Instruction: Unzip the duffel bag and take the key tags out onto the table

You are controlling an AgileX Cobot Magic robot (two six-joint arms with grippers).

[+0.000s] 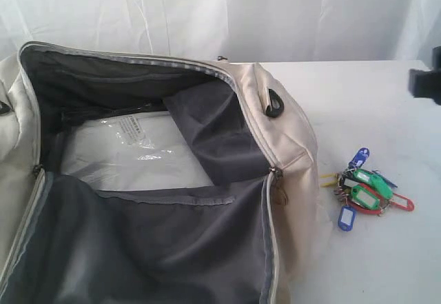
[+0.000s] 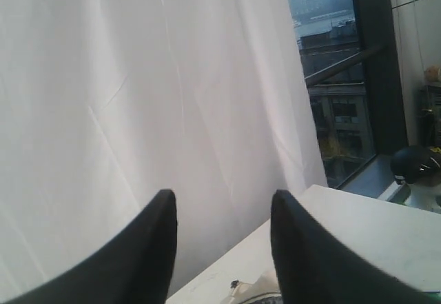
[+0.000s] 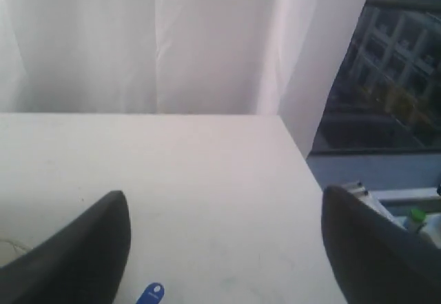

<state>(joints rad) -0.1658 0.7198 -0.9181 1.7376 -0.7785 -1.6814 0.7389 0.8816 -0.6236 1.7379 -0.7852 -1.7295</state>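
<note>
**Bag open, tags out: job looks all but done**

The table carries everything. In the ext. view the duffel bag fills most of it: main zip undone, top flap thrown back, dark grey lining on show. Inside the bag, toward its far wall, lies a white plastic-wrapped insert. No tags are visible in the bag. The black eyelet sits on the bag's end panel, the end nearest the tags.

The left gripper has its fingers apart w/ nothing btwn them. It is up off the bag and aimed at the curtain. The right gripper has its fingers set wide, also empty, over bare table out past the bag's eyelet end. One blue tag tip shows at the edge of its view.

The key tags lie bunched on the table just beside the bag's eyelet end, not touching the fabric.

Judgement: unzip and take-out both read as done, so this is the let-go stage. Next move prob. only needs the arms to back off w/o snagging tags or bag. Parts of the bag's inside are out of shot, so a stray tag can't be ruled out.
</note>
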